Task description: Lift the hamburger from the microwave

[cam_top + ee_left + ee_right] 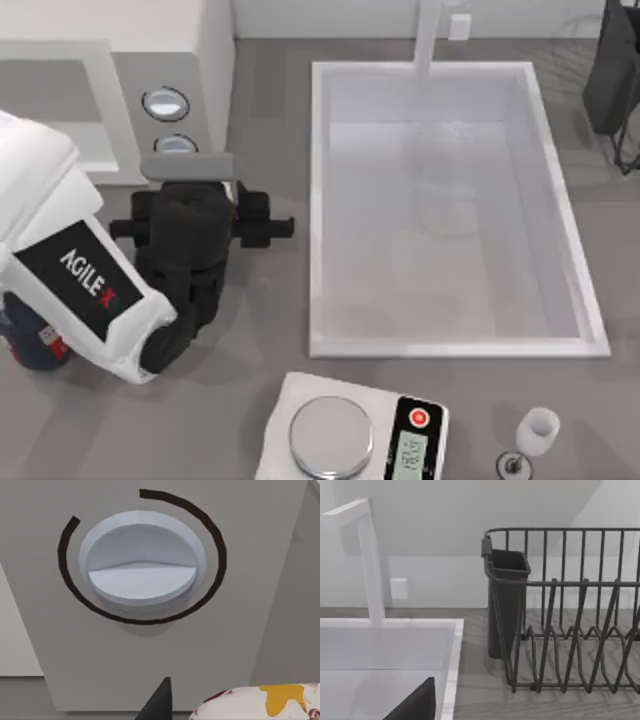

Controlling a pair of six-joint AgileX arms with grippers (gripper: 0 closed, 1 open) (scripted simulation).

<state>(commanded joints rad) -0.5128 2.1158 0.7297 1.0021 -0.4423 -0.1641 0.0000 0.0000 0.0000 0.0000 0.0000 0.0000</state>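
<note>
Top view: large white boxy microwave (120,90) with two round silver-rimmed dials at the counter's left rear. Directly before its dial panel, left black two-finger gripper (212,178) on a white AgileX arm, pressed close to the lower dial. Jaws hidden beneath the wrist here, so cannot tell how wide. White rectangular sink basin (455,205) with an upright white faucet (430,40) across the middle and right. Silver-plated white kitchen scale (352,438) at the front edge, small white cup (538,430) beside it. Grey counter (260,300) otherwise bare around the arm. Dark red-labelled bottle (35,345) tucked under the arm at far left.

Left wrist view: pale round dial (142,569) ringed by a black arc on the microwave's grey panel, very near. One dark fingertip (159,702) at the frame's lower edge; beside it, small round pale-tan hamburger (260,702) with yellow-orange filling, apparently at the jaws, outside the cavity. Whether gripped or merely alongside, cannot tell.

Right wrist view: right gripper (415,705) as a dark wedge, parked over the sink's corner, facing a dark wire dish rack (565,610) with its cutlery cup. Jaw spread not readable.

Judgement: lifting step probably in hand, bun apparently already clear of the cavity. Next: confirm the hold, then raise straight away from the dial panel without scraping it.
</note>
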